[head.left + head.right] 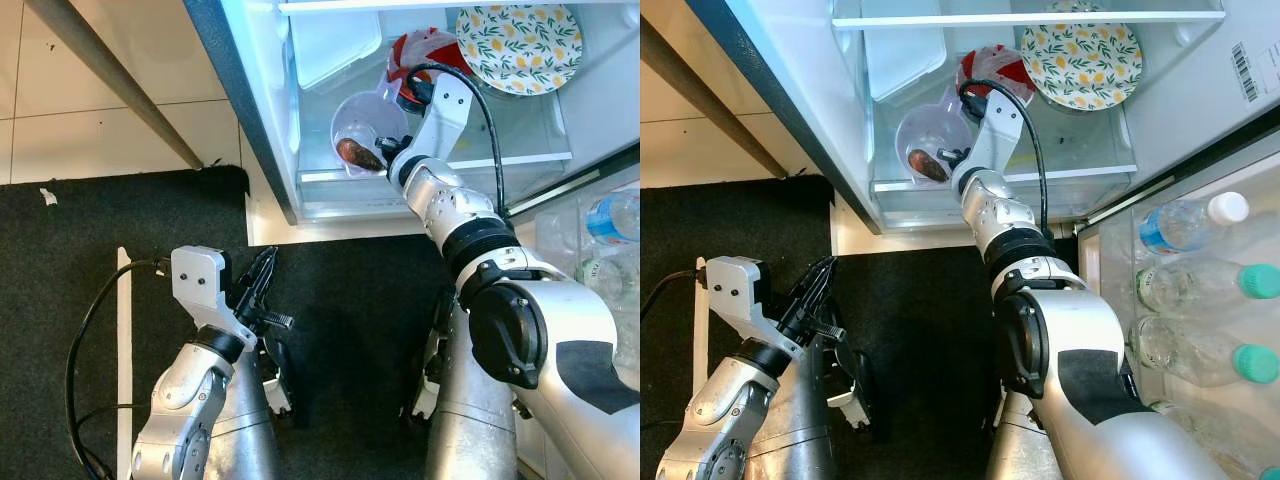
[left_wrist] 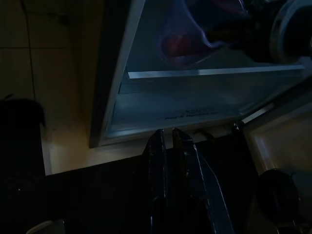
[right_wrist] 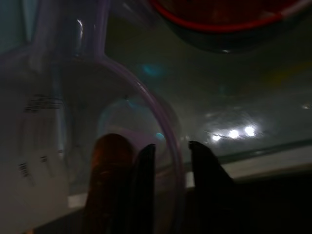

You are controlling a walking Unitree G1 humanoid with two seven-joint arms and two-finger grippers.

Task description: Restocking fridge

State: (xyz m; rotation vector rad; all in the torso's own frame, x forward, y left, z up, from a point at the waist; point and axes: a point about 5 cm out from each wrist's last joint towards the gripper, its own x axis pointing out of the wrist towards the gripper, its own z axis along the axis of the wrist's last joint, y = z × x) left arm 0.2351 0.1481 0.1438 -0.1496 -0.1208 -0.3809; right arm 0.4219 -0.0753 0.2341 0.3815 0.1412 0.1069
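Observation:
A clear plastic measuring jug (image 1: 365, 125) stands on the lower glass shelf (image 1: 520, 160) of the open fridge, with a brown piece of food (image 1: 358, 155) inside it. My right gripper (image 3: 170, 151) reaches into the fridge at the jug's near rim. Its fingers are apart, one inside the rim beside the brown food (image 3: 109, 180) and one outside. My left gripper (image 1: 266, 262) is held low over the black mat, in front of the fridge, with its fingers (image 2: 165, 161) together and nothing between them.
Behind the jug sit a red-lidded container (image 1: 425, 50), a lemon-patterned plate (image 1: 518, 45) and a clear box (image 1: 330, 45). Water bottles (image 1: 1185, 225) fill the door rack on the right. A black mat (image 1: 350, 300) covers the floor; the fridge's left wall (image 1: 245, 110) is close.

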